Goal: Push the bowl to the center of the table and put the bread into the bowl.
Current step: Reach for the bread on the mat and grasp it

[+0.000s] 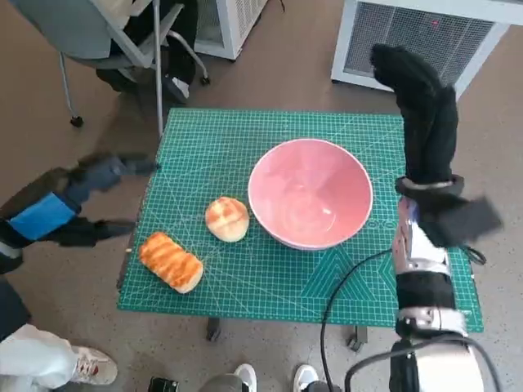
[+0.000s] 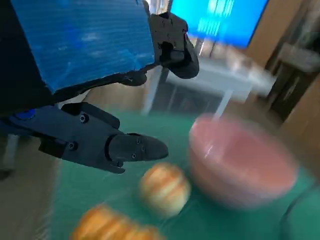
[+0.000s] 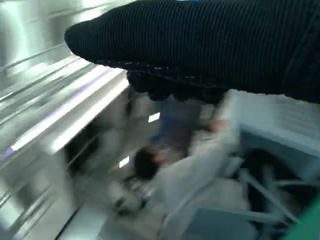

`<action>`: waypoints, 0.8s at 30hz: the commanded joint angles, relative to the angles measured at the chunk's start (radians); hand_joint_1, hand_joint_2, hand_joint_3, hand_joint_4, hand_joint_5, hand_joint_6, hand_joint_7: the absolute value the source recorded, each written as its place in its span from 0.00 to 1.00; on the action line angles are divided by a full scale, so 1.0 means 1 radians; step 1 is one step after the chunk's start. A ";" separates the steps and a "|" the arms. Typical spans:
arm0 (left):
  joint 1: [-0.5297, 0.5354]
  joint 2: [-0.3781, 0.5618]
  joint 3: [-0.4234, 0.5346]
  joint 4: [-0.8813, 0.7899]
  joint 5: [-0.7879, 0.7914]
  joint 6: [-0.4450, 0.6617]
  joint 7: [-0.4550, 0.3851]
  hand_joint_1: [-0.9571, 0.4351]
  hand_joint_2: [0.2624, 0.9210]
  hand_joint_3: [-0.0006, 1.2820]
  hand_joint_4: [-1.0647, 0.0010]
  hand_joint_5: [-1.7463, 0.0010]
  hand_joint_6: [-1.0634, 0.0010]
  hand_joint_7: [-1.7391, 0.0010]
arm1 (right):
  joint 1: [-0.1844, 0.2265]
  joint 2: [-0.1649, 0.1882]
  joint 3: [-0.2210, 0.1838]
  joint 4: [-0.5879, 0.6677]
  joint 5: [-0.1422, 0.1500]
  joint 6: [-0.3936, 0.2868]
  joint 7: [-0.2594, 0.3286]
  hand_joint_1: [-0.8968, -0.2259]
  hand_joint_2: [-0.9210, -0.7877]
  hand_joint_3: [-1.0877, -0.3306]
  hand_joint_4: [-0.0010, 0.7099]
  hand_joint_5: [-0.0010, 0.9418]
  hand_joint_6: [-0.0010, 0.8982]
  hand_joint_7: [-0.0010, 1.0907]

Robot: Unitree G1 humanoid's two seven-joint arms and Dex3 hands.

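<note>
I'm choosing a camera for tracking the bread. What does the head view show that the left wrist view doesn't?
Only the head view shows the right hand raised beyond the table's far edge, chair legs and shoes. Only the left wrist view shows a bright blue screen. Both show the left hand, the pink bowl, the round bun and the long loaf.

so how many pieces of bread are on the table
2. A round bun lies just beside the pink bowl, on its left-hand side. A long striped loaf lies near the mat's front left corner. Nothing seems hidden.
</note>
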 commanded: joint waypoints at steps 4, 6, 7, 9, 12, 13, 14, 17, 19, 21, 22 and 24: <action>0.023 0.077 -0.078 0.000 0.097 -0.019 -0.056 0.42 0.91 0.00 0.70 1.00 0.69 0.92 | 0.082 -0.006 0.035 -0.141 0.020 -0.002 0.042 0.48 0.00 0.46 0.44 0.03 0.02 0.66; 0.023 0.086 -0.098 -0.004 0.116 -0.018 -0.064 0.43 0.89 0.00 0.70 1.00 0.68 0.94 | 0.095 -0.002 0.040 -0.171 0.026 0.013 0.042 0.48 0.00 0.47 0.44 0.03 0.02 0.67; 0.022 0.089 -0.107 -0.005 0.124 -0.018 -0.067 0.44 0.87 0.00 0.70 1.00 0.68 0.94 | 0.101 0.000 0.042 -0.185 0.027 0.021 0.041 0.48 0.00 0.48 0.44 0.03 0.02 0.67; 0.021 0.090 -0.129 -0.002 0.143 -0.029 -0.071 0.44 0.85 0.00 0.71 1.00 0.67 0.95 | 0.115 0.002 0.045 -0.214 0.020 0.036 0.032 0.48 0.00 0.48 0.44 0.03 0.02 0.67; 0.023 0.083 -0.152 0.003 0.155 -0.036 -0.070 0.45 0.84 0.00 0.71 1.00 0.67 0.96 | 0.129 0.002 0.047 -0.244 0.012 0.054 0.024 0.48 0.00 0.49 0.44 0.03 0.02 0.68; 0.023 0.082 -0.157 0.004 0.156 -0.036 -0.068 0.45 0.84 0.00 0.71 1.00 0.66 0.96 | 0.132 0.002 0.047 -0.250 0.012 0.058 0.024 0.49 0.00 0.49 0.44 0.02 0.02 0.68; 0.023 0.077 -0.164 0.010 0.157 -0.043 -0.065 0.45 0.84 0.00 0.71 1.00 0.66 0.96 | 0.134 0.002 0.047 -0.254 0.010 0.062 0.022 0.49 0.00 0.49 0.44 0.02 0.02 0.68; 0.022 0.063 -0.183 0.033 0.176 -0.073 -0.043 0.45 0.83 0.00 0.70 1.00 0.65 0.97 | 0.139 0.002 0.047 -0.263 0.006 0.072 0.017 0.49 0.00 0.49 0.44 0.02 0.02 0.68; 0.019 0.058 -0.197 0.040 0.202 -0.085 -0.026 0.45 0.82 0.00 0.70 1.00 0.64 0.97 | 0.142 0.002 0.048 -0.268 -0.003 0.076 0.010 0.49 0.00 0.48 0.44 0.02 0.02 0.68; 0.014 0.047 -0.219 0.051 0.241 -0.090 -0.004 0.46 0.82 0.00 0.70 1.00 0.64 0.97 | 0.145 0.002 0.048 -0.270 -0.013 0.078 0.002 0.50 0.00 0.48 0.44 0.02 0.02 0.68; 0.011 0.042 -0.227 0.056 0.255 -0.091 0.005 0.47 0.81 0.00 0.70 1.00 0.63 0.97 | 0.146 0.002 0.048 -0.270 -0.016 0.078 0.000 0.50 0.00 0.48 0.44 0.02 0.02 0.68; 0.006 0.036 -0.241 0.065 0.275 -0.091 0.018 0.49 0.80 0.00 0.70 1.00 0.63 0.97 | 0.147 0.001 0.049 -0.270 -0.021 0.080 -0.005 0.49 0.00 0.48 0.44 0.02 0.02 0.69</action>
